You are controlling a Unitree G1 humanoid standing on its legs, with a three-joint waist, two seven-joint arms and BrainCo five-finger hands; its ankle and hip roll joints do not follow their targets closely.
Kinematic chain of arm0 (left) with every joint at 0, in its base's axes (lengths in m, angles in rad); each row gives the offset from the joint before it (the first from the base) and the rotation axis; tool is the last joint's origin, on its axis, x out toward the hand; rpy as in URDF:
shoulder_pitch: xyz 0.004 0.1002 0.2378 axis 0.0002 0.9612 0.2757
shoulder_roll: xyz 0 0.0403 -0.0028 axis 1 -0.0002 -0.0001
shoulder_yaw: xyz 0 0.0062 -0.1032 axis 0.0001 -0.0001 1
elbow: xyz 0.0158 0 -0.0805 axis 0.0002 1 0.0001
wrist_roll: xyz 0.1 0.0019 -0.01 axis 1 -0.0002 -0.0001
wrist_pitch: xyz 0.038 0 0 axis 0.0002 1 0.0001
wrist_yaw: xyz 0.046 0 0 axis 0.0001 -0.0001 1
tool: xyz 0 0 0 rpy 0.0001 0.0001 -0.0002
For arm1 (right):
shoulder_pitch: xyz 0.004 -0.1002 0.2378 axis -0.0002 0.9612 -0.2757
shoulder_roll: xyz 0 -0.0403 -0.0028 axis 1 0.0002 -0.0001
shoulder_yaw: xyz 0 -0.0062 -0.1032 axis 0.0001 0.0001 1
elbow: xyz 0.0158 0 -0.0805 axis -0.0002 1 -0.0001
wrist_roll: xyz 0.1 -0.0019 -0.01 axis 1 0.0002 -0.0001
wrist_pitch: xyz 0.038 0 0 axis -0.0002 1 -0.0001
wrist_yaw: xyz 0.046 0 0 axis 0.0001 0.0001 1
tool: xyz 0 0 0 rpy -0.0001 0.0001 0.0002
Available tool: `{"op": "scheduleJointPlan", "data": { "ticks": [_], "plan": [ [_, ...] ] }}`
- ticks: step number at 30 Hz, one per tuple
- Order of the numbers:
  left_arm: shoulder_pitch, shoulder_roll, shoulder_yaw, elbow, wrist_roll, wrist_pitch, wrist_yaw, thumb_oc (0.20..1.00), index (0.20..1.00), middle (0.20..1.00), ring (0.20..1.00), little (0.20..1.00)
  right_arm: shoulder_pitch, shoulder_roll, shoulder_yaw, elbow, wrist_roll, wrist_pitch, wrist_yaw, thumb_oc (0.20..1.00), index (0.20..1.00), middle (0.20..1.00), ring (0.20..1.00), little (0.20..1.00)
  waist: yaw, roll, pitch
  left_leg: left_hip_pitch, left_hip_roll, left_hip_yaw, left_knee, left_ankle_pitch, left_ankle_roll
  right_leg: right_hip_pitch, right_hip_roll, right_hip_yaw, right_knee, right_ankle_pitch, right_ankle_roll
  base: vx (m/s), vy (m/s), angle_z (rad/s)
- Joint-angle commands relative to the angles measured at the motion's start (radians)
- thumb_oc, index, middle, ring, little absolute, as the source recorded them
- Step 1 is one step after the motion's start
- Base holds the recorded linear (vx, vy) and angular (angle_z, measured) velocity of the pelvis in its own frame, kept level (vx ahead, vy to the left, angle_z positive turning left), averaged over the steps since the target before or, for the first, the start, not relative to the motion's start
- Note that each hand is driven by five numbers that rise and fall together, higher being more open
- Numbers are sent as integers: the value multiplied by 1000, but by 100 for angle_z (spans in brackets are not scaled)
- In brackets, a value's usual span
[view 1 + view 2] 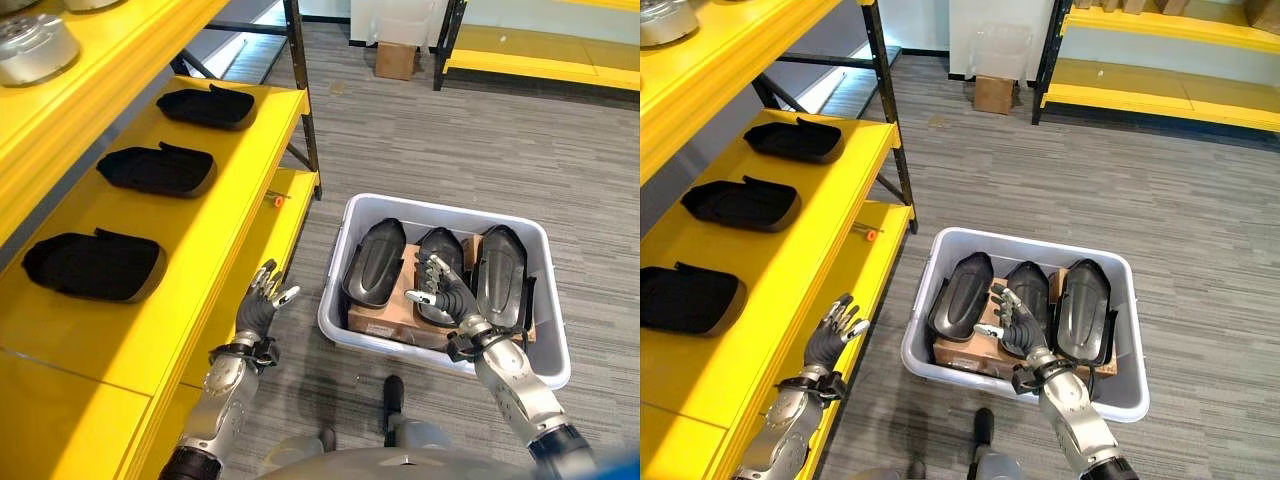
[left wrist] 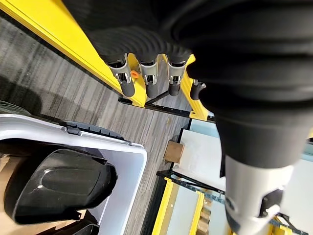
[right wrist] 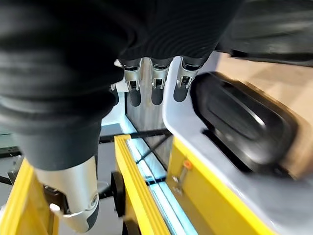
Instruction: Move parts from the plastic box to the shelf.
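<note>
Three black moulded parts lie in the grey plastic box (image 1: 355,215) on the floor: a left part (image 1: 375,262), a middle part (image 1: 442,262) and a right part (image 1: 501,272), all resting on a brown cardboard insert (image 1: 385,318) under them. The right robot hand (image 1: 442,290) hangs over the middle part with its fingers loosely spread and holding nothing; whether the fingertips touch the part cannot be told. The left robot hand (image 1: 262,303) is raised beside the front edge of the yellow shelf (image 1: 215,200), between shelf and box, its fingers relaxed and empty. Three more black parts already lie flat in a row on the shelf: a near one (image 1: 92,265), a middle one (image 1: 156,170) and a far one (image 1: 208,106). The left wrist view shows a corner of the box with one black part (image 2: 61,183) inside and the straight fingers (image 2: 149,81) before the yellow shelf edge; the right wrist view shows its own straight fingers (image 3: 157,83) beside a black part (image 3: 244,122) at the box wall. The head views add a silvery round metal piece (image 1: 35,45) on the upper shelf level, a small orange piece (image 1: 277,200) on the lower level, grey striped carpet (image 1: 450,140), a small cardboard box (image 1: 396,60) on the floor farther off, and a second yellow rack (image 1: 1160,95) across the room.
</note>
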Motion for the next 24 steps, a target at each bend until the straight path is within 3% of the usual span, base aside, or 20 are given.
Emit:
{"op": "scheduleJointPlan", "data": {
  "ticks": [1, 8, 16, 18, 20, 22, 24],
  "plan": [
    [-29, 34, 11, -36, 10, -39, -22, 1000, 1000, 1000, 1000, 1000, 11, -12, -5, -56, -14, -50, 10, 1000, 1000, 1000, 1000, 1000, -22, 1, -41, 14, -4, -37, 35, -44, 8, 56, -113, -10, 83, -78, 151, 88, -178, -24],
    [-18, 25, 8, -35, -4, -34, -32, 1000, 1000, 1000, 1000, 1000, 16, -19, -14, -72, -5, -60, 10, 1000, 1000, 1000, 1000, 1000, -28, 13, -55, 33, 47, -28, 26, -28, -23, 81, -71, -7, 71, -112, 129, 54, -121, -3],
    [-18, 18, 7, -34, -3, -36, -33, 1000, 1000, 1000, 1000, 1000, 34, -20, -21, -81, -2, -70, -4, 1000, 1000, 1000, 1000, 1000, -37, 34, -61, 43, 69, -21, -5, -5, -46, 107, -54, -19, 44, -127, 120, 14, -37, 3],
    [-20, 16, 12, -39, -9, -39, -31, 1000, 1000, 1000, 1000, 1000, 28, -26, -29, -86, 4, -75, -9, 1000, 1000, 1000, 1000, 1000, -39, 37, -57, 34, 82, -20, 25, -3, -54, 107, -44, -15, 52, -139, 109, -14, -97, 1],
    [-27, 16, 12, -54, -21, -47, -32, 1000, 1000, 1000, 1000, 1000, 12, -37, -37, -96, 13, -90, -15, 1000, 1000, 1000, 1000, 1000, -31, 27, -19, -46, 84, -41, 202, 57, -85, 118, -27, -6, 55, -147, 85, -82, -141, 4],
    [-42, 20, 7, -67, -27, -54, -29, 1000, 1000, 1000, 1000, 1000, -3, -49, -41, -108, 17, -100, -22, 1000, 1000, 1000, 1000, 1000, -11, 5, 21, -115, 37, -121, 330, 82, -87, 117, -30, 0, 62, -145, 72, -95, -112, 8],
    [-53, 18, 4, -73, -31, -53, -28, 1000, 1000, 1000, 1000, 1000, -8, -49, -48, -109, 18, -104, -26, 1000, 1000, 1000, 1000, 1000, -17, -5, 32, -149, 41, -144, 327, 78, -80, 116, -34, -5, 66, -151, 73, -25, -28, -15]
  ]
}}
